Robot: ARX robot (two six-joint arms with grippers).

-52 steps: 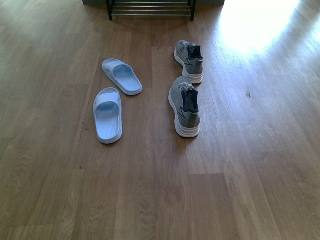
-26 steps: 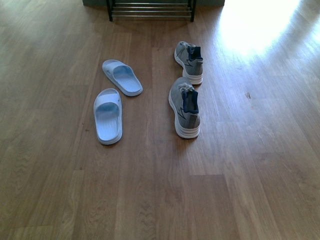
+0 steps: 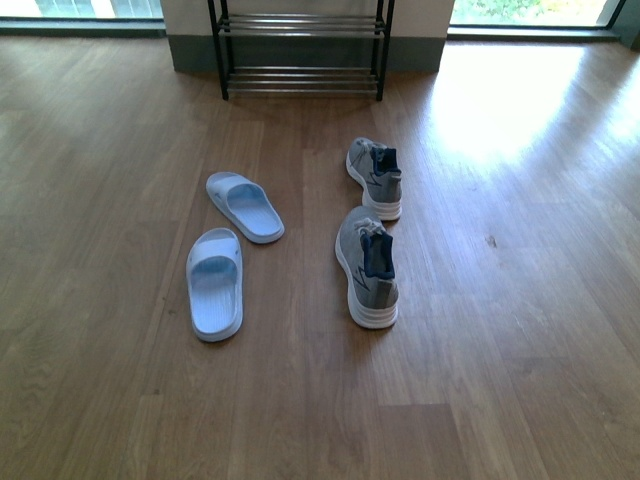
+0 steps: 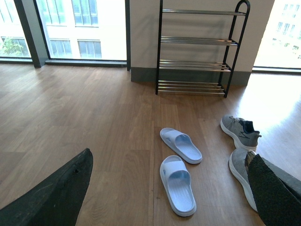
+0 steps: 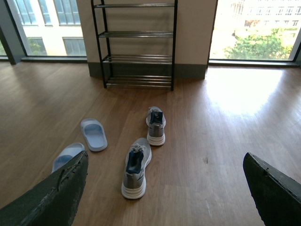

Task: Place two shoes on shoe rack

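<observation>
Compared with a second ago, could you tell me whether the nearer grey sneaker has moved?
No. The nearer sneaker sits lower in the front view, but so do the shoe rack and the dark floor mark: the camera shifted, not the shoe.

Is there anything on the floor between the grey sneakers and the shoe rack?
Nothing visible. Bare floor lies between the sneakers and the shoe rack; the two pale slippers sit off to the left.
</observation>
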